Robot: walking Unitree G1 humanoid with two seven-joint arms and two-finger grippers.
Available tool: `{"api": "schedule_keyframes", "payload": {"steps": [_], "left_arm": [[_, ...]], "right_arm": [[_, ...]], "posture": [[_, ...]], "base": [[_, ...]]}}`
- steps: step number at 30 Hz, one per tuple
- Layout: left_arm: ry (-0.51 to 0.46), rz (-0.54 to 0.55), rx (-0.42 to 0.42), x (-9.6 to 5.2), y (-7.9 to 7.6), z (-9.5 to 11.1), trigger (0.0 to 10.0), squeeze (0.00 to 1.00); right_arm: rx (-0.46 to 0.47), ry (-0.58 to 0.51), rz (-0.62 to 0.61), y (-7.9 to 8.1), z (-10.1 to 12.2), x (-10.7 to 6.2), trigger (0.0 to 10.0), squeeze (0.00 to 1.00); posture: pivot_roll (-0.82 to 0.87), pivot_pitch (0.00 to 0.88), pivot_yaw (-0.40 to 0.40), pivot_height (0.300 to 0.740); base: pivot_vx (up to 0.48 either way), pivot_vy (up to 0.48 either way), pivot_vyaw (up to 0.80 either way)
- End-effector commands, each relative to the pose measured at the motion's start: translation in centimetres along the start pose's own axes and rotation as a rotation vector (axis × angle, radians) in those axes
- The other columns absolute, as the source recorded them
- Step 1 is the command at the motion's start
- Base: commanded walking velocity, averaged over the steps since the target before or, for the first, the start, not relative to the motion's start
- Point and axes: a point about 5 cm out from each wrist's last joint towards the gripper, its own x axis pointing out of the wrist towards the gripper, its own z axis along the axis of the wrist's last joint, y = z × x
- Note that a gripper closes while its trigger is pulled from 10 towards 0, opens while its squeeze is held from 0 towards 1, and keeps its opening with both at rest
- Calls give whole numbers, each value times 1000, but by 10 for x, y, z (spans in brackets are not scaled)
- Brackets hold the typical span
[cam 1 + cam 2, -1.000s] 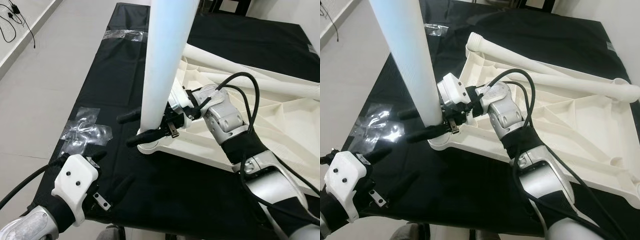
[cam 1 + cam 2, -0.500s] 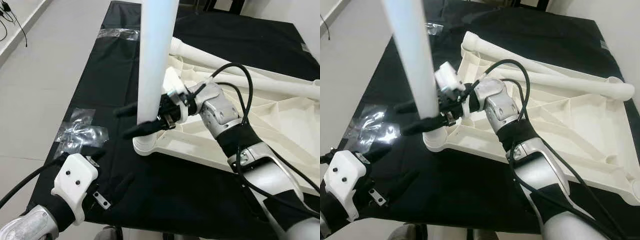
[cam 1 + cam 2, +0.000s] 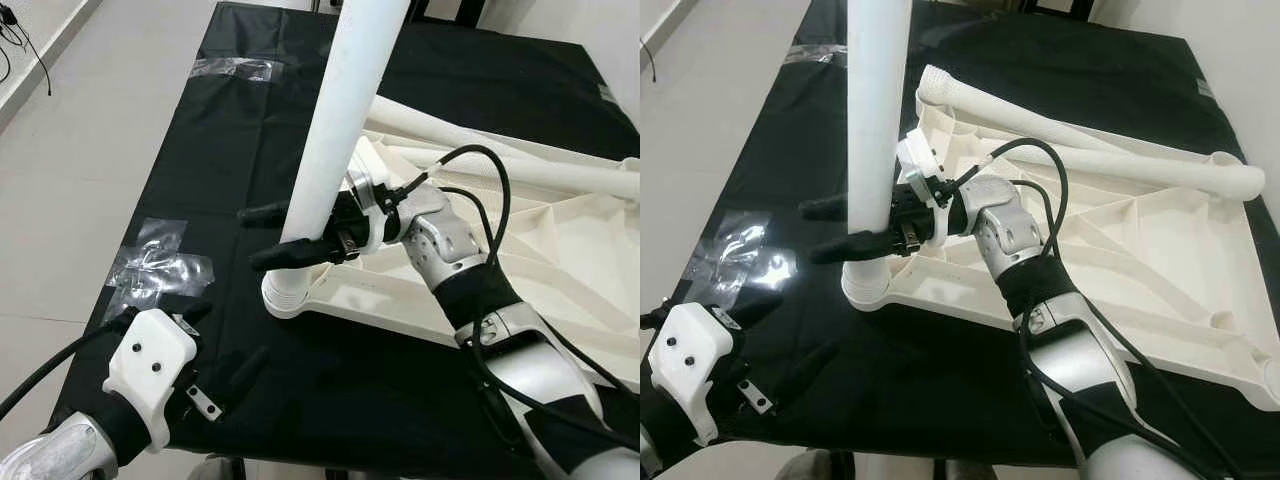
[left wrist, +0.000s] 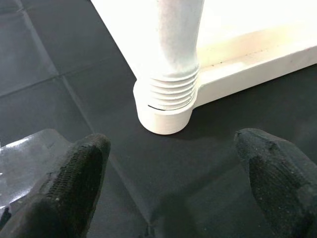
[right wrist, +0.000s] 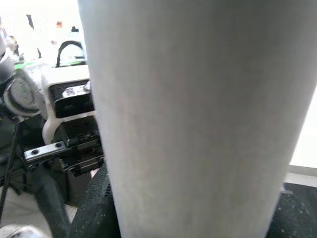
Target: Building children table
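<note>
The right gripper [image 3: 285,235] hugs the leg [image 3: 335,140] in its socket [image 4: 163,111]. Keep the leg straight and turn slowly. The left gripper [image 4: 171,173] waits, fingers apart.

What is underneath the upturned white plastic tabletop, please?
The white plastic tabletop lies on a black cloth, which shows all around it. Its round corner socket holds the upright white plastic leg, gripped by the right pincer. Anything beneath the top is covered.
</note>
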Motion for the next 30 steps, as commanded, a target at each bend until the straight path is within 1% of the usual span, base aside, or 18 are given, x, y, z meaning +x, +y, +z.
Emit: {"api": "schedule_keyframes", "payload": {"steps": [1,3,4,5,6,7,8,9,11,12,15,20,24,25,26,28,29,30], "left_arm": [[18,-15,-12,-1,-4,-3,10000,0],[18,-15,-12,-1,-4,-3,10000,0],[19,-15,-12,-1,-4,-3,10000,0],[19,-15,-12,-1,-4,-3,10000,0],[19,-16,-12,-1,-3,-3,10000,0],[19,-16,-12,-1,-3,-3,10000,0],[20,-17,-12,-1,-3,-4,10000,0],[20,-17,-12,-1,-3,-4,10000,0],[22,-18,-11,-1,-2,-4,10000,0],[22,-18,-11,-1,-2,-4,10000,0],[22,-19,-11,-1,-1,-4,10000,0],[21,-17,-8,-1,-1,-4,10000,0],[13,-18,-15,-1,-1,-3,10000,0],[7,-19,-22,-1,-1,-2,10000,0],[7,-19,-22,-1,-1,-2,10000,0],[0,-22,-31,-1,-2,-1,10000,0],[0,-22,-31,-1,-2,-1,10000,0],[-1,-23,-33,-1,-2,-1,10000,0]], "right_arm": [[177,66,-13,12,-42,0,10000,0],[160,76,-30,14,-45,-2,10000,0],[133,95,-39,17,-48,-3,10000,0],[133,95,-39,17,-48,-3,10000,0],[98,124,-44,21,-50,-4,10000,0],[98,124,-44,21,-50,-4,10000,0],[66,157,-37,26,-53,-4,10000,0],[66,157,-37,26,-53,-4,10000,0],[19,226,-1,35,-58,-5,10000,0],[19,226,-1,35,-58,-5,10000,0],[6,268,43,42,-61,-4,10000,0],[10,303,82,45,-62,-4,10000,0],[20,315,92,43,-59,-4,10000,0],[49,309,75,39,-56,-4,10000,0],[49,309,75,39,-56,-4,10000,0],[117,285,27,32,-52,-4,10000,0],[117,285,27,32,-52,-4,10000,0],[149,270,7,29,-49,-3,10000,0]], "posture": [[132,328,-109,740],[134,325,-108,740],[132,325,-105,740],[132,325,-105,740],[131,325,-102,740],[131,325,-102,740],[131,326,-98,740],[131,326,-98,740],[131,328,-95,740],[131,328,-95,740],[128,329,-95,740],[127,330,-98,740],[121,333,-105,740],[119,335,-105,740],[119,335,-105,740],[118,336,-110,740],[118,336,-110,740],[117,337,-111,740]], "base": [[0,0,0],[0,0,0],[0,0,0],[0,0,0],[0,0,0],[0,0,0],[0,0,0],[0,0,0],[0,0,0],[0,0,0],[0,0,0],[0,0,0],[0,0,0],[0,0,0],[0,0,0],[0,0,0],[0,0,0],[0,0,0]]}}
